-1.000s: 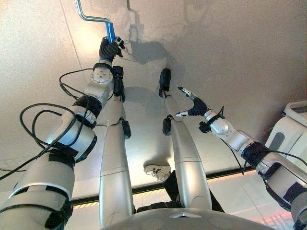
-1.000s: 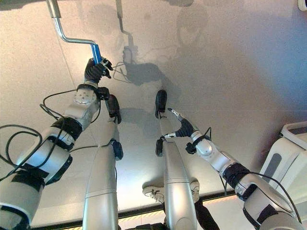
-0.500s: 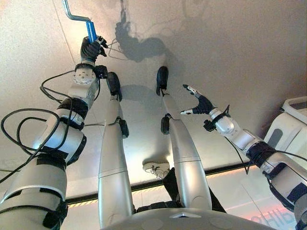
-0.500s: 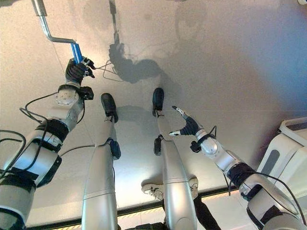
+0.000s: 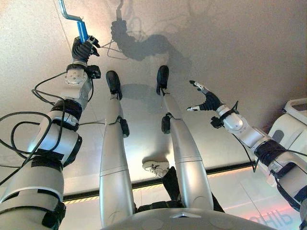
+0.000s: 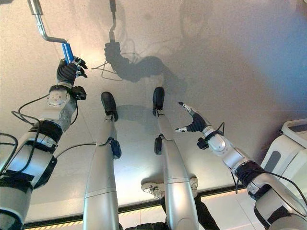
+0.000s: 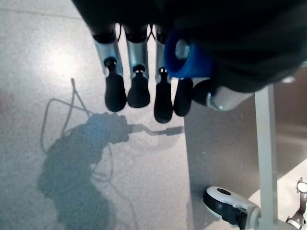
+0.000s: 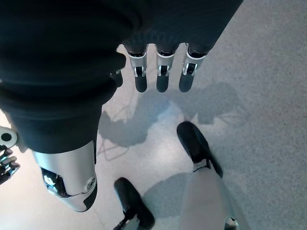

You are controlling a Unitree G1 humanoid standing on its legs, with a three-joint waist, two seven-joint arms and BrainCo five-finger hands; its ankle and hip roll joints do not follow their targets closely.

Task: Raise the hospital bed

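The left hand (image 5: pixel 82 49) grips the blue handle (image 5: pixel 82 31) of the bed crank (image 6: pixel 42 29), low by the floor. The right hand (image 5: pixel 208 101) hangs open. Next, I think, turn the crank round.

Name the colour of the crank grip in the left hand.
Blue grip in the left hand; clearest in left eye view.

No text, number or label can be read anywhere in the scene. Pale lettering (image 5: pixel 271 219) stands on the reddish strip of floor (image 5: pixel 240 191) at the lower right of the left eye view, but it is cut off at the edge and too faint to make out. A yellow-and-black striped line (image 5: pixel 81 201) runs across the floor beside it, without any words.
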